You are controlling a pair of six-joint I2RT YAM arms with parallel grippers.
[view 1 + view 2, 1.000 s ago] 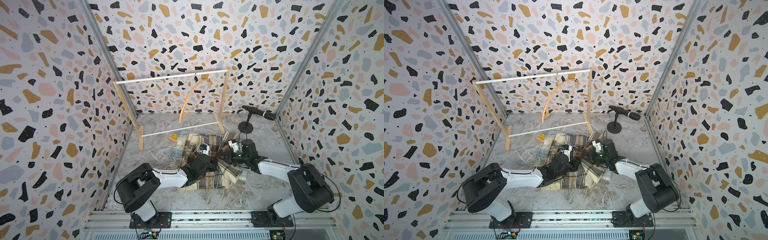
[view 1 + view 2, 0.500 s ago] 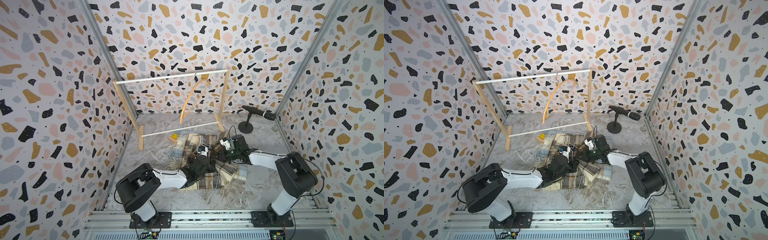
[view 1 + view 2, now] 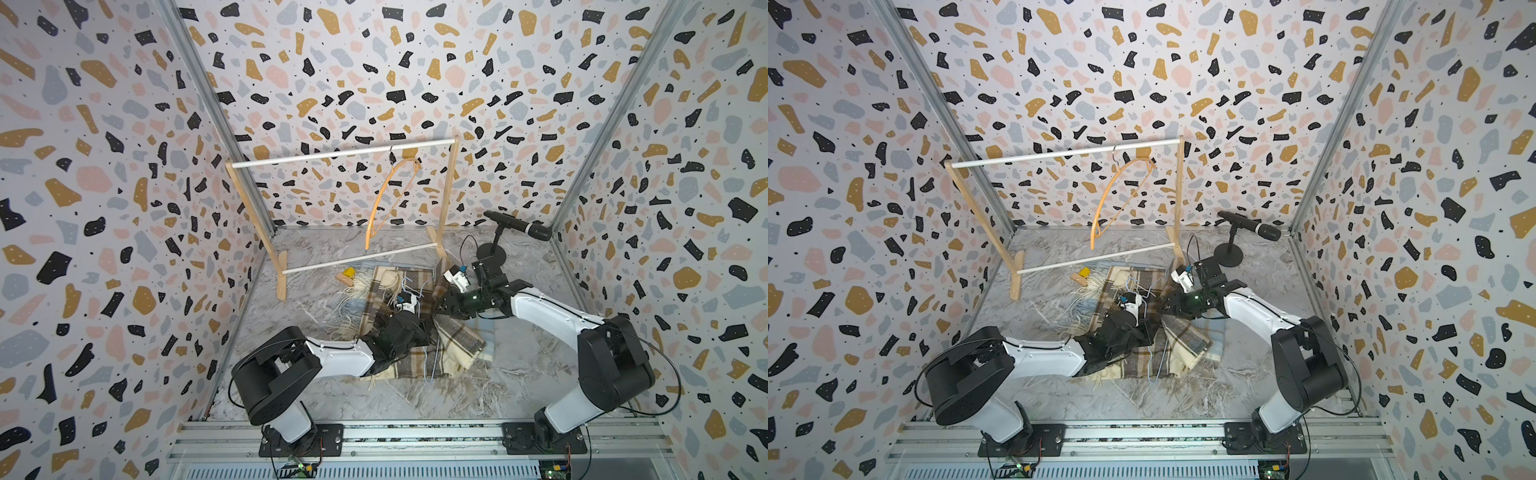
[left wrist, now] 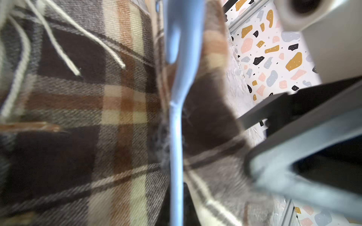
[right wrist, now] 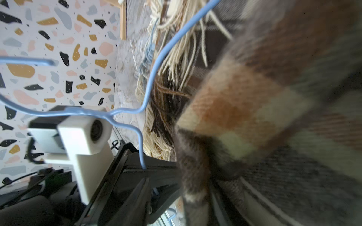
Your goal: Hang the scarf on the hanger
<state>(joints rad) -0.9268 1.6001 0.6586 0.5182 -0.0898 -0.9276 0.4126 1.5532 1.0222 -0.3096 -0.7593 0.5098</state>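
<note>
The scarf [image 3: 457, 340] is lying central on the tabletop [image 3: 316, 307].
The left gripper [image 3: 422, 322] is holding a light blue wire hanger; the right gripper [image 3: 438, 309] state cannot be told.

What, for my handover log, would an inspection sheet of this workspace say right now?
Surface: grey marbled floor.
Job's things: plaid scarf lies crumpled on the floor; wooden hanger hangs empty from the top rail of the rack.
Clutter: small yellow block beside the scarf's fringe.
Grippers: left gripper shut, down among the scarf's folds, holding the light blue wire hanger; right gripper at a raised fold, jaw state unclear.
Other hanger: light blue wire hanger lies over the scarf.
Surroundings: terrazzo-print walls on three sides; microphone on a stand at the back; aluminium rail in front.
</note>
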